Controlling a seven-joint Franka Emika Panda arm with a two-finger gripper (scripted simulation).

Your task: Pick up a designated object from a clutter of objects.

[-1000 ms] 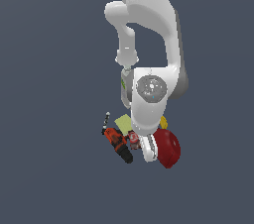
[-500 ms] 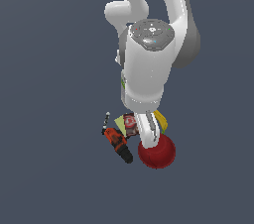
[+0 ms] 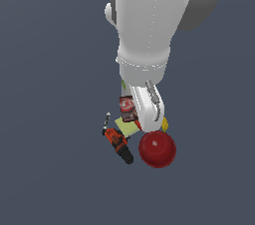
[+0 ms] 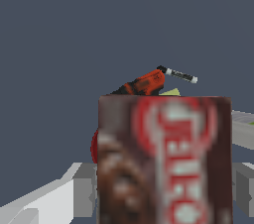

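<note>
Exterior view shows the white arm (image 3: 149,30) filling the upper frame, with the red bowl (image 3: 157,149) and the drill (image 3: 118,145) on the tabletop (image 3: 50,94) below. Clamped in the tool (image 3: 137,112), the small dark-red box (image 3: 128,108) sits above the yellow-green block (image 3: 125,127), left of the bowl.

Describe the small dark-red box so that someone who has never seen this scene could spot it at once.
Find the big white arm and follow it down to its end effector above the small heap. The small dark-red box sits right against it, above the yellow-green block. It carries white lettering on its label, which the plain round red bowl and the orange-black drill lack.
</note>
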